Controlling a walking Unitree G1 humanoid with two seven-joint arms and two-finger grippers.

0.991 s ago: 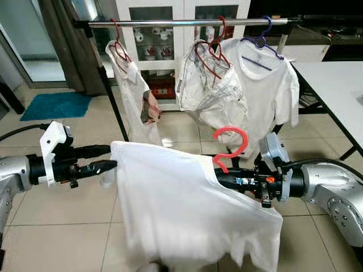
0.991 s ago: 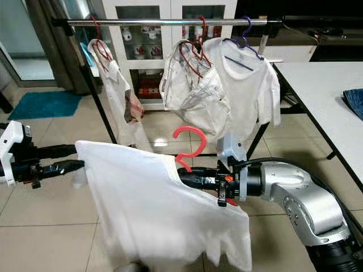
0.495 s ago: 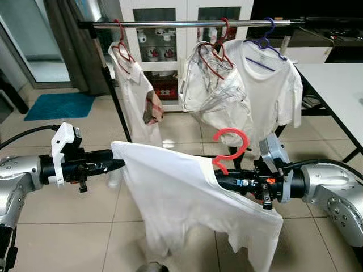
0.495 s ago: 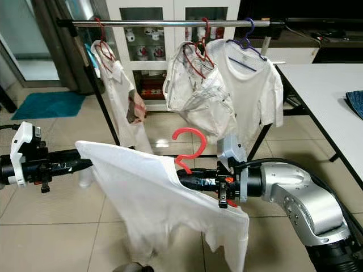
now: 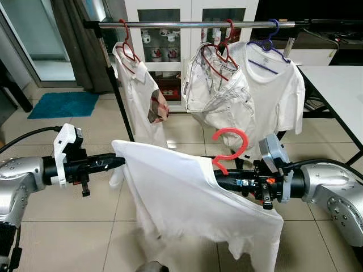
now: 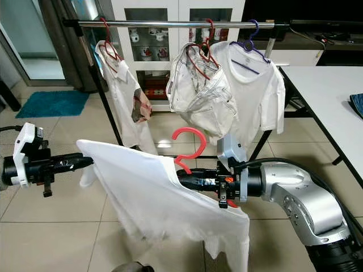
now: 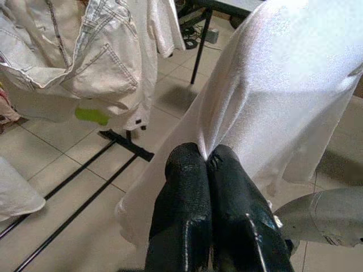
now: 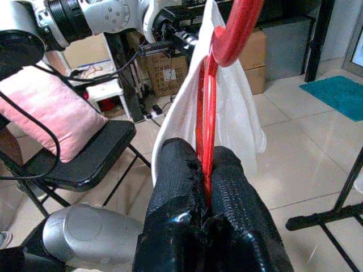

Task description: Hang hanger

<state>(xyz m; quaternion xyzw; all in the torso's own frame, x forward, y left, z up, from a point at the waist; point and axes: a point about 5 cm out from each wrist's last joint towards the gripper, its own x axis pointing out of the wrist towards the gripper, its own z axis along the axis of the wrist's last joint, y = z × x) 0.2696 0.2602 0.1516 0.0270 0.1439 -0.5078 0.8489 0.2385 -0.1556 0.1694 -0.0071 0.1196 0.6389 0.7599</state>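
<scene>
A red hanger [image 5: 231,148] carries a white shirt [image 5: 193,198] that I hold stretched between both arms, below the metal clothes rail [image 5: 193,25]. My right gripper [image 5: 222,180] is shut on the red hanger's neck [image 8: 205,141], its hook pointing up. My left gripper [image 5: 118,161] is shut on the shirt's far shoulder corner, and the left wrist view shows the white cloth [image 7: 272,96] pinched between its fingertips. The shirt's hem hangs down toward the floor.
On the rail hang a white shirt on a red hanger [image 5: 139,85], a pale denim garment [image 5: 218,93] and a white T-shirt on a purple hanger [image 5: 272,85]. A white table [image 5: 340,85] stands at the right. A blue mat [image 5: 62,105] lies on the tiled floor at the left.
The view has shifted a little to the left. The shirt's lower edge has swayed a little; both grippers keep their hold.
</scene>
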